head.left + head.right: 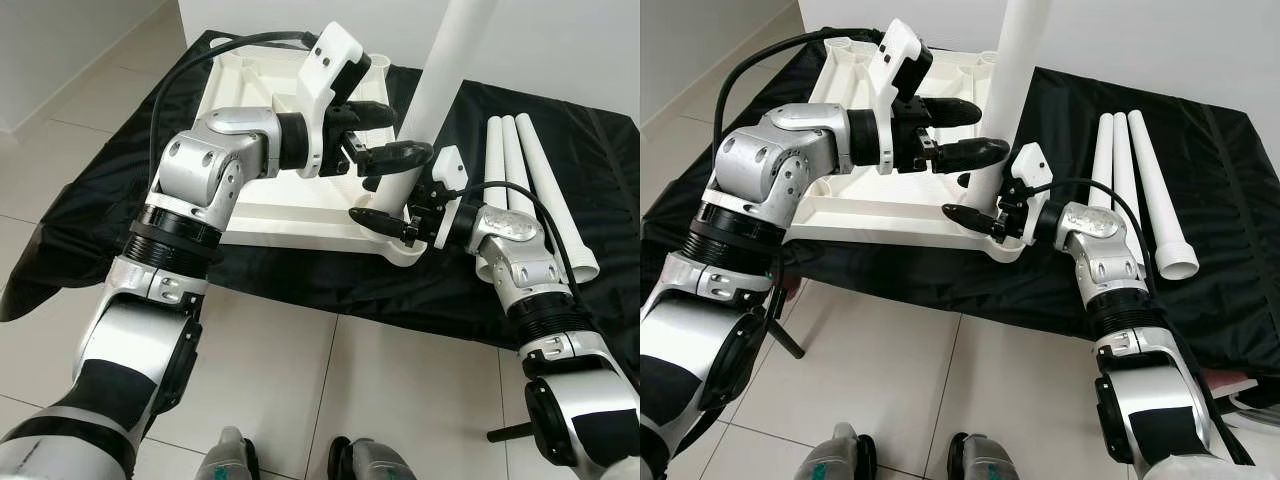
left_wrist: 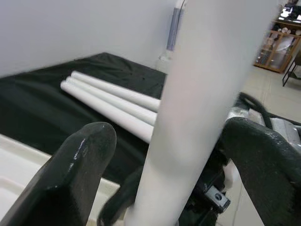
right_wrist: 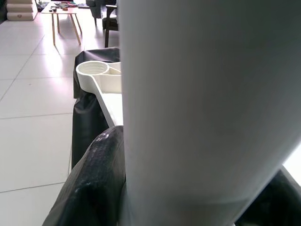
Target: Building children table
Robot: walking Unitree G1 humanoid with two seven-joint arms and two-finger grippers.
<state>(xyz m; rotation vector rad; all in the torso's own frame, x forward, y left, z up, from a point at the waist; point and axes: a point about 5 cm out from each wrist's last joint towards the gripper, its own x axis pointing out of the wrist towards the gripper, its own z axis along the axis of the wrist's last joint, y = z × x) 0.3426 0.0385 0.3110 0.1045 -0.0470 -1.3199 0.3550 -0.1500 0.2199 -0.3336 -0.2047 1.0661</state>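
The white table top (image 1: pixel 260 215) lies upside down on a black cloth (image 1: pixel 90 200). One white table leg (image 1: pixel 440 80) stands upright in its near right corner socket (image 1: pixel 408 250). My left gripper (image 1: pixel 402 135) reaches across the top and straddles the leg partway up. In the left wrist view, the leg (image 2: pixel 197 108) sits between the spread fingers (image 2: pixel 80 174) with a gap on one side, so the gripper is open. My right gripper (image 1: pixel 395 205) is shut on the leg's base just above the socket. Its finger (image 3: pixel 94 188) presses the leg (image 3: pixel 202 103).
Three spare white legs (image 1: pixel 520 180) lie side by side on the cloth to the right. Another corner socket (image 3: pixel 91 69) shows at the table top's edge. White tiled floor (image 1: pixel 400 380) lies in front, with my feet (image 1: pixel 230 460) below. A white wall stands behind.
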